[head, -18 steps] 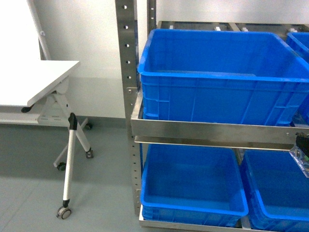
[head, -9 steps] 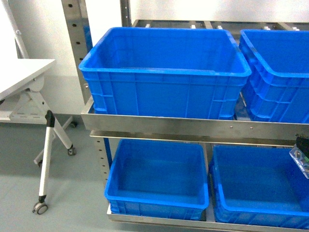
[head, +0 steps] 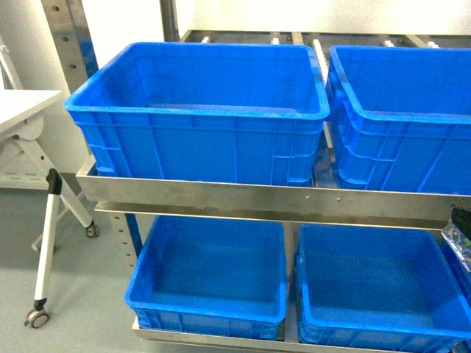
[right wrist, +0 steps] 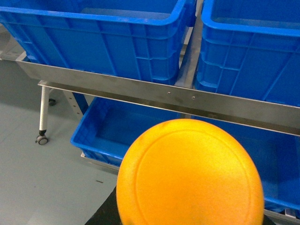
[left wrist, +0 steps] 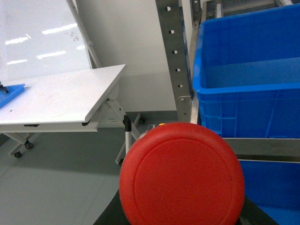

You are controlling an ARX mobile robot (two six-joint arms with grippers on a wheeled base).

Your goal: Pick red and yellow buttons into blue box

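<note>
A red button fills the lower middle of the left wrist view, cap towards the camera. My left gripper is shut on it, with only dark finger edges showing beside the cap. In the right wrist view a yellow button sits the same way, with my right gripper shut on it. A big deep blue box stands on the steel rack's upper shelf, ahead and left of centre in the head view. It also shows in the wrist views. Both grippers hang in front of the rack, apart from the box.
A second blue crate stands to the right of the box. Two more sit on the lower shelf. The rack's steel rail and post stand in front. A white folding table with a shallow blue tray stands at left.
In the head view the rack and crates have slid left and the white table has almost left the frame. A second upper crate has come into sight at right.
</note>
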